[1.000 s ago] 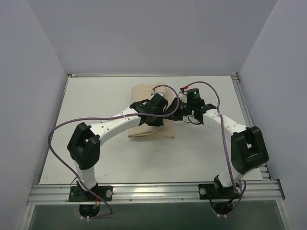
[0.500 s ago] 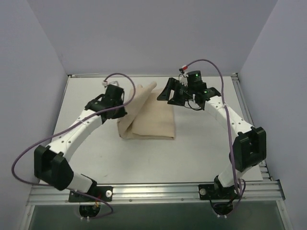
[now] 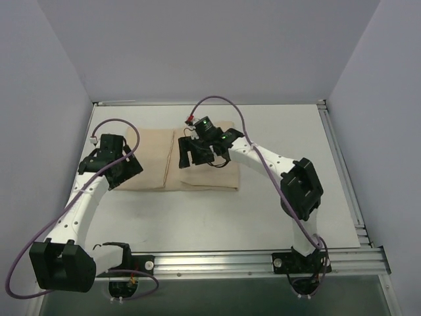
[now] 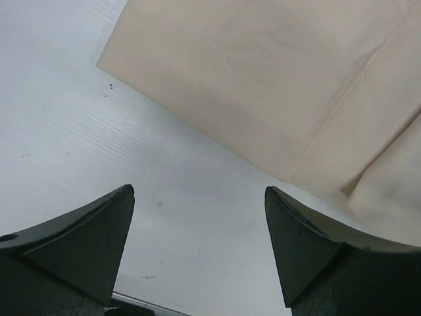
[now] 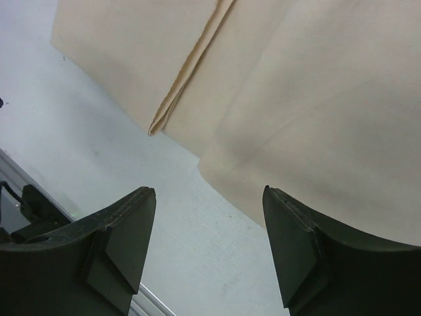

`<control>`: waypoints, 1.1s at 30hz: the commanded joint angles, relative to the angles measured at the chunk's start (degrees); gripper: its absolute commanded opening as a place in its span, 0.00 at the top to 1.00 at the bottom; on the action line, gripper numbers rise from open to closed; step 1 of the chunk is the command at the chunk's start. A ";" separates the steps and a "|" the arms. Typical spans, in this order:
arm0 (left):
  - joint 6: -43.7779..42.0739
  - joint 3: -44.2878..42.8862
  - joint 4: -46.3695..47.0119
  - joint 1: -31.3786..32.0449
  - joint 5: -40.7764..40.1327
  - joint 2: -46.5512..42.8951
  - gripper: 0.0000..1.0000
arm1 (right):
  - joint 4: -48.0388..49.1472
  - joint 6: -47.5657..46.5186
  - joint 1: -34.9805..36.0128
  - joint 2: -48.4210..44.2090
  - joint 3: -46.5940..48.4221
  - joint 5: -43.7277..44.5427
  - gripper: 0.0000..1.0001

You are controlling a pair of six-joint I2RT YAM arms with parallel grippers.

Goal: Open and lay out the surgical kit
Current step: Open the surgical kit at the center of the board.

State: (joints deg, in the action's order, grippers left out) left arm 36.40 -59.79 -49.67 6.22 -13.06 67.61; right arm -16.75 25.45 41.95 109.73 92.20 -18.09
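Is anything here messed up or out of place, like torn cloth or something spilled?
Nothing stands out. The beige cloth wrap lies flat on the table, one flap spread leftward, no tear or spill showing. The left gripper and right gripper are open and empty.

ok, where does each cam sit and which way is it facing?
Top external: fixed above and behind the bases, looking down at the table; both arms, left hand, right hand and cloth wrap show.
Left wrist: on that wrist, facing down at table and a wrap corner; its open fingers show.
Right wrist: same on its wrist, facing the wrap's fold; its open fingers show.
Shared: all three see the wrap.
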 commanded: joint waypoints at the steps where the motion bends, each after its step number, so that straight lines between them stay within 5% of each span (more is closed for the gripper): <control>1: 0.69 0.20 -1.22 -0.33 0.76 -0.91 0.11 | -4.42 -1.11 4.17 2.67 6.14 9.98 0.33; 5: -0.80 0.99 -0.34 -0.51 1.98 -0.29 0.11 | -9.25 -1.46 7.79 8.72 11.94 21.48 0.32; 15: 3.14 6.26 5.90 -0.77 9.80 2.96 0.17 | -19.54 -1.99 12.36 20.60 24.16 31.44 0.41; 28: 4.12 4.77 8.01 -0.86 11.13 8.67 0.20 | -20.95 -1.55 12.19 20.17 28.64 32.76 0.91; 33: 3.68 3.28 7.31 -0.86 11.30 10.52 0.21 | -21.57 -0.41 10.61 15.26 29.27 32.41 0.99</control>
State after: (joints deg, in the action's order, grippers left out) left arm 39.99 -53.54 -43.46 5.82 -2.07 77.21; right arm -36.82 23.70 53.58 131.44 119.26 12.91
